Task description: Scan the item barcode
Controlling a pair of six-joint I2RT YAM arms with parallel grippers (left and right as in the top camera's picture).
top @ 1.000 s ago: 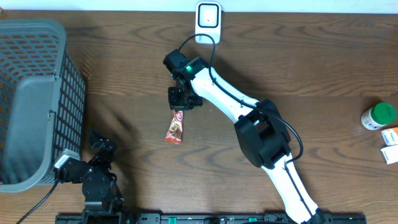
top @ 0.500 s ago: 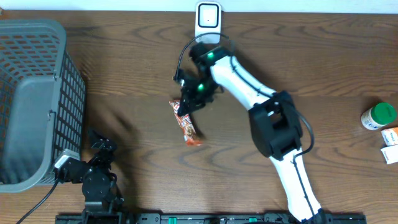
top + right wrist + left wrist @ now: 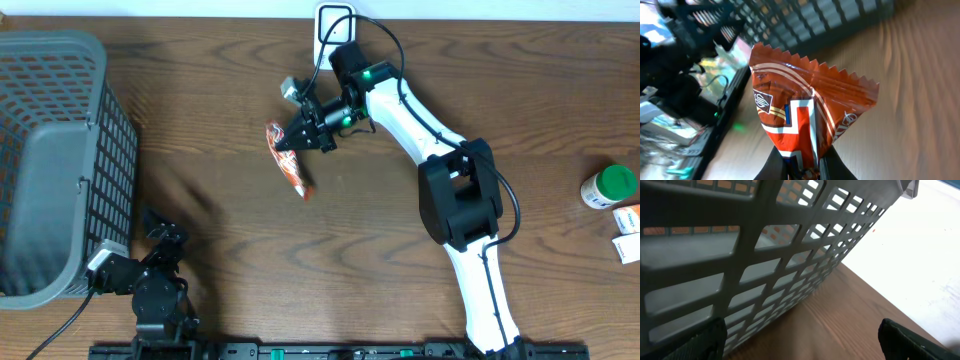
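The right end effector [image 3: 293, 142] is pinched tight partway along the red snack pack [image 3: 288, 162]. The pack's long side slants from far-left to near-right above the brown wood worktop [image 3: 200, 240], near the white scanner [image 3: 334, 25]. The left end effector [image 3: 802, 342] gapes wide by the grey basket [image 3: 60, 150].

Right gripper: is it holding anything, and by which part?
Yes. The right gripper is shut on the red snack packet, pinching it partway along; both ends stick out free.
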